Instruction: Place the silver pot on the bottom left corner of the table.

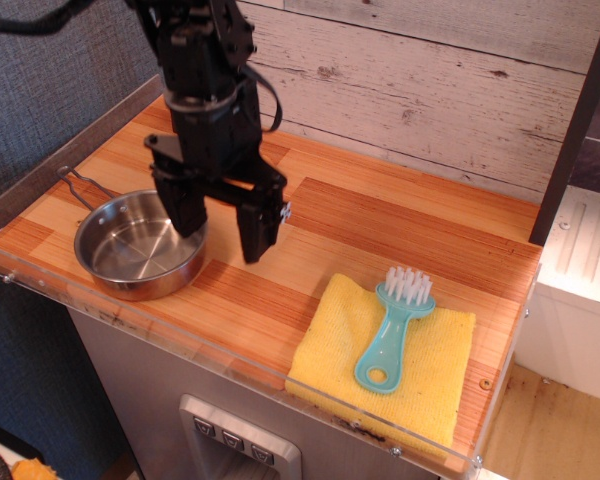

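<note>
The silver pot point(130, 252) is a shallow shiny steel pan with a thin wire loop handle point(83, 185). It sits on the wood plank table point(380, 215) near the front left corner, handle pointing to the back left. My black gripper point(223, 228) hangs open just right of the pot and above it, holding nothing. Its left finger point(185, 208) is over the pot's right rim and its right finger point(256, 228) is over bare wood.
A yellow cloth point(385, 355) lies at the front right with a teal brush point(392, 325) on it. A clear acrylic rim point(180, 335) runs along the table's front edge. A white plank wall point(430, 80) stands behind. The arm hides the orange thing at the back.
</note>
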`<state>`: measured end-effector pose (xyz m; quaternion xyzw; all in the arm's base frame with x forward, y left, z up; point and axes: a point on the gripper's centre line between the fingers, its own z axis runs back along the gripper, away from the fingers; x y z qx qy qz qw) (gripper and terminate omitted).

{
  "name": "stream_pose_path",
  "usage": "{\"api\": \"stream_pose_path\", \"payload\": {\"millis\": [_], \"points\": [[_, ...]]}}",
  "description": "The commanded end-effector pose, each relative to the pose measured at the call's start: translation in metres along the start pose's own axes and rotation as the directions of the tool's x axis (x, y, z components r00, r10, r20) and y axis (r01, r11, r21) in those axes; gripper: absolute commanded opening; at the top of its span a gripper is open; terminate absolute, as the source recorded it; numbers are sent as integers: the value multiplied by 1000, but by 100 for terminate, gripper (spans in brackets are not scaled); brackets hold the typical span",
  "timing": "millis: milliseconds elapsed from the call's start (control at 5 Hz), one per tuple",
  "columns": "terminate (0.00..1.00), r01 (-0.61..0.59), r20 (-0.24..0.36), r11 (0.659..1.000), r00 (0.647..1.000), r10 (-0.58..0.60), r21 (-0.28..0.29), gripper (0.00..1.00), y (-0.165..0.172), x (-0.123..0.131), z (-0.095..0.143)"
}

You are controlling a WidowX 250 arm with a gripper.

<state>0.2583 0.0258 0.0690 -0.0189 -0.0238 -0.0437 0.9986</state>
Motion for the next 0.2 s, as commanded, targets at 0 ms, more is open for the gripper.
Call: {"api": "stream_pose_path", "payload": {"millis": [0], "points": [[100, -2, 38, 1000, 999, 1, 9, 100, 1, -2, 12]]}}
